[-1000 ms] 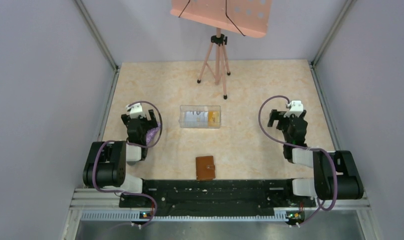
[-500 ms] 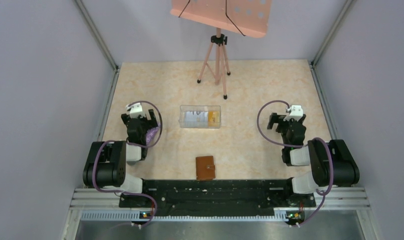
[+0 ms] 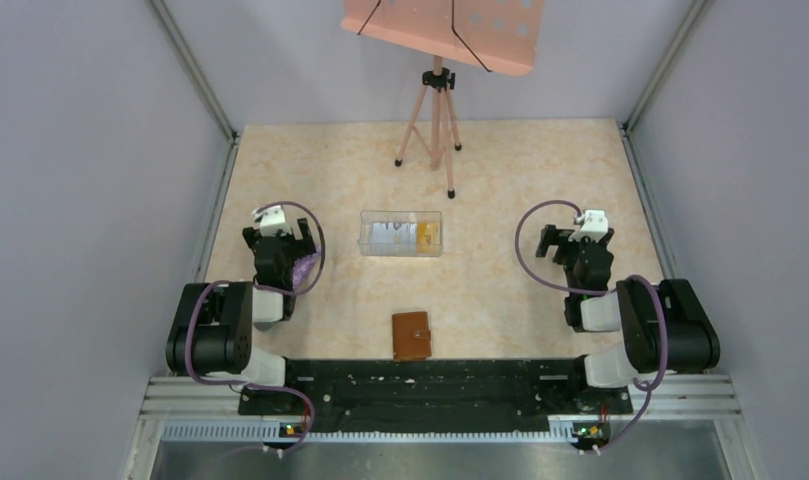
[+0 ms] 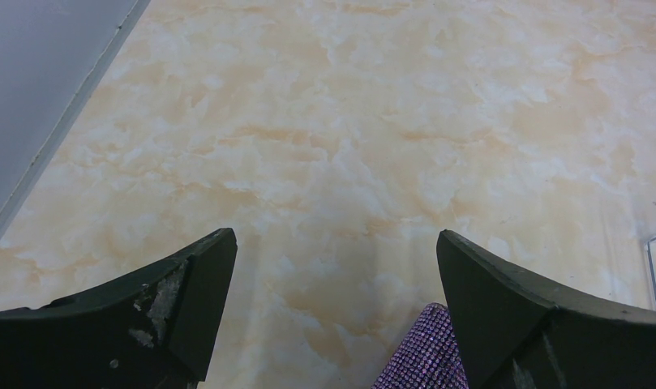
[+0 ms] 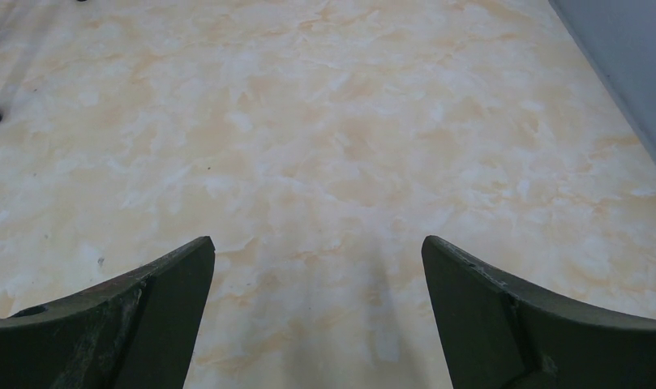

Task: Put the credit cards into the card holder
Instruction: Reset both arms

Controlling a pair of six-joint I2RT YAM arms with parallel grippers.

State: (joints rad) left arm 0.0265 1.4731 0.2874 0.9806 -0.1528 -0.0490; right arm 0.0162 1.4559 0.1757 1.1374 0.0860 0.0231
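site: robot lab cell | cues: grey enclosure walls (image 3: 80,200), bolted arms (image 3: 215,335), tripod (image 3: 437,120)

The brown card holder (image 3: 411,336) lies closed at six o'clock on the table (image 3: 510,180), by its near edge. At twelve o'clock from it, well apart, a clear box (image 3: 401,233) holds the credit cards (image 3: 429,235). The left gripper (image 3: 277,238) is at the box's nine o'clock and the right gripper (image 3: 577,240) at three, with a tripod (image 3: 436,120) at twelve.

Bright, even light from overhead; soft faint shadows; sharp focus; no glare or blur.
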